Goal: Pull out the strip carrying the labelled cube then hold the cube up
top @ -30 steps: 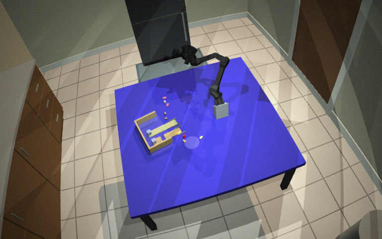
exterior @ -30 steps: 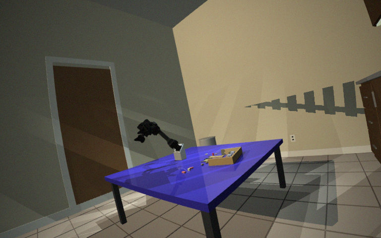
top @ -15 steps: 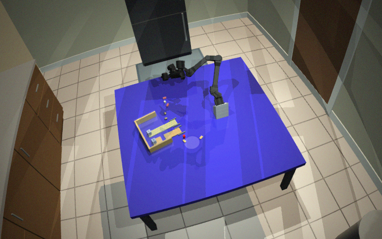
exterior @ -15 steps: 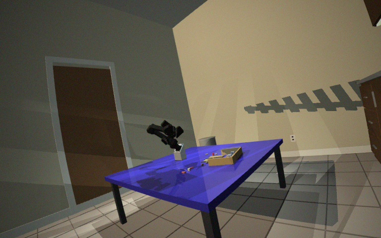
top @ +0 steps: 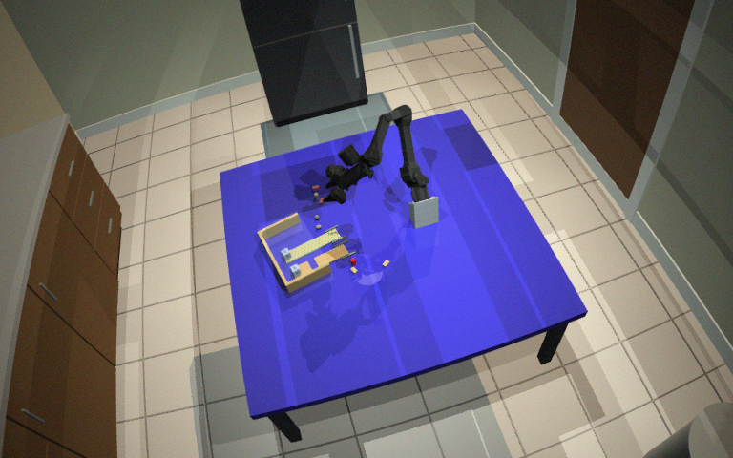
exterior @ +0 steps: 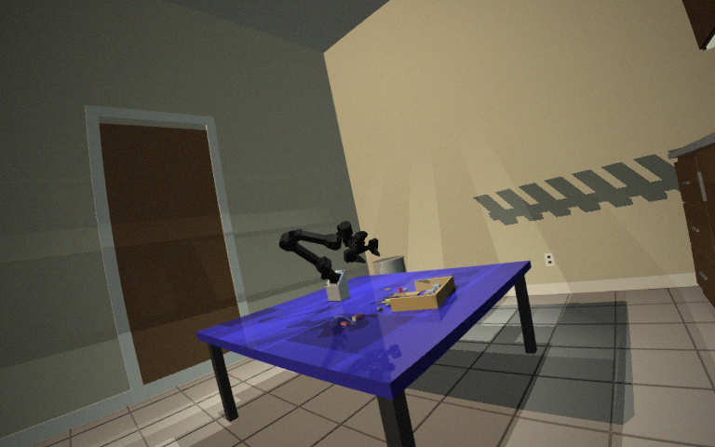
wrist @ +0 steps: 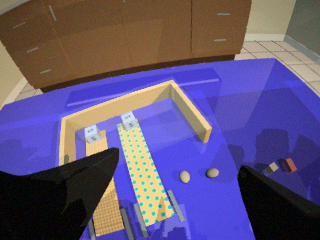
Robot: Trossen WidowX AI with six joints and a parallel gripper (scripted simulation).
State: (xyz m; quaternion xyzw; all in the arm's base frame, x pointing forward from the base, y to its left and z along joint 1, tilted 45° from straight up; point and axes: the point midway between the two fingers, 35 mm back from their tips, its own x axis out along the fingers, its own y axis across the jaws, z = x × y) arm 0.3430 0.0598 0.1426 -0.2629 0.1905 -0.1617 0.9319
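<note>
While nothing is gripped, step in hand: choosing and reaching the strip, judging by how things lie; neither pull nor lift is done.
End effector (top: 324, 193) (exterior: 370, 257) (wrist: 180, 164): open, fingers wide apart with nothing between them, raised above the surface (top: 459, 270) (exterior: 295, 316) (wrist: 250, 100).
Wooden walls (top: 274, 259) (exterior: 416, 302) (wrist: 117, 102): left of centre in the top view, around the far ends of both strips.
Dotted strip (top: 316, 244) (wrist: 145, 175): running from the centre to the lower middle of the wrist view, seemingly in one piece; probably the one to pull.
Dotted strip's cube (top: 285, 254) (wrist: 128, 120): at its far end, upper middle of the wrist view, marked faces showing; likely the target, though the marks are too blurred to read surely.
Tan strip (top: 332, 255) (wrist: 106, 215): a gap divides it in the top view, so best left alone.
Tan strip's cube (top: 294, 270) (wrist: 92, 134): by the far piece, left in the wrist view, also marked.
Next move: come down to the dotted strip's near end, between the grey rails (wrist: 176, 205), close on it and draw it straight back.
Risk: a skewed pull could catch a rail or shed the cube.
</note>
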